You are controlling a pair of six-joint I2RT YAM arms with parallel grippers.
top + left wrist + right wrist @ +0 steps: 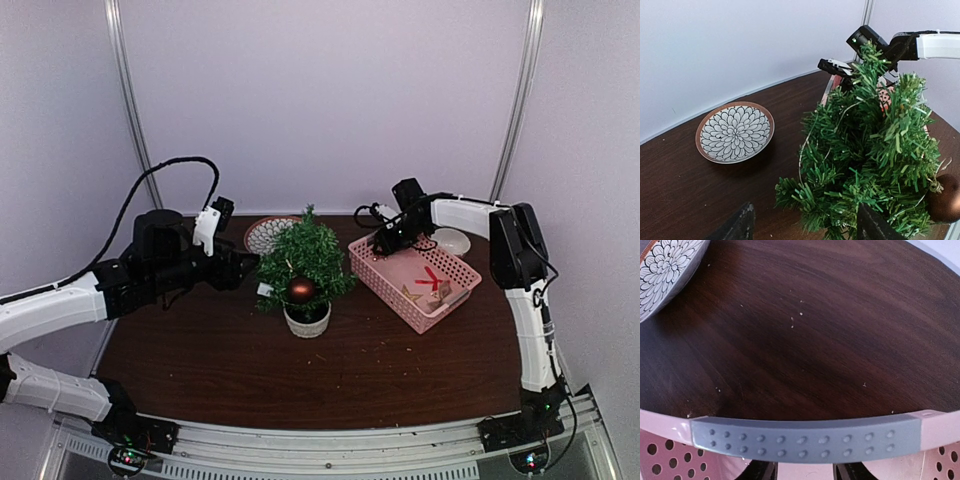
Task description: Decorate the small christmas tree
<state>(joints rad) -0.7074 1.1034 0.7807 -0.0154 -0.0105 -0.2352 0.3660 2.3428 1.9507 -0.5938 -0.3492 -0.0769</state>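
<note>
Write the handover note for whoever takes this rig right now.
Left pincer: open, close beside the tree.
Right pincer: at the far rim of the pink basket, part open.
The tree stands mid-table in its pot, with the basket to its right.
Done: one brown ball hangs on the tree.
Left: a red piece and pale ones lie in the basket, probably to hang next.

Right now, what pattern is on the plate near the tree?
The plate is white with dark-outlined flower petals and a brown rim; clearest in the left wrist view.
</note>
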